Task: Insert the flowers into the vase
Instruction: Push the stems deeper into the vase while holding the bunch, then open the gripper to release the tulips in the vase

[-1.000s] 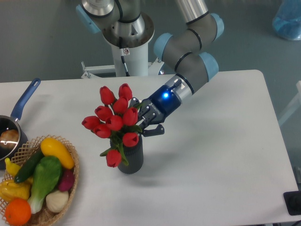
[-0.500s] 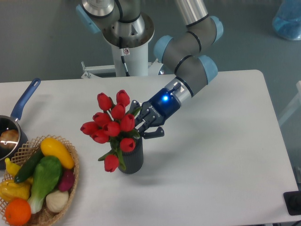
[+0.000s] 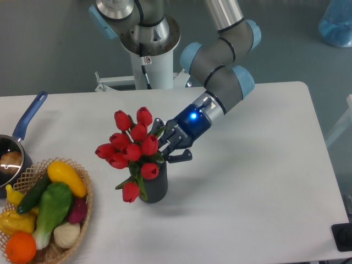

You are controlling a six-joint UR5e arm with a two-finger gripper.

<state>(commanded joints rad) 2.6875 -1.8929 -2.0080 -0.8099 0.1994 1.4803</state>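
- Near the table's (image 3: 247,181) middle stands the vase (image 3: 155,186), dark and ribbed, upright.
- Tulips (image 3: 132,148) sit in its mouth, the red buds fanning toward 10 o'clock, wider than the vase; one bud droops at 8 o'clock over the rim.
- From 1 o'clock the arm (image 3: 220,82) reaches down; its gripper (image 3: 166,147) is right at the bunch, just above the vase mouth.
- Its fingers (image 3: 180,158) look spread, but leaves hide the tips, so I can't tell whether they pinch the stems.
- Off at 8 o'clock a wicker basket (image 3: 82,212) holds toy vegetables.
- Beside it, at 9 o'clock, a blue-handled saucepan (image 3: 27,121) sits at the table's edge.
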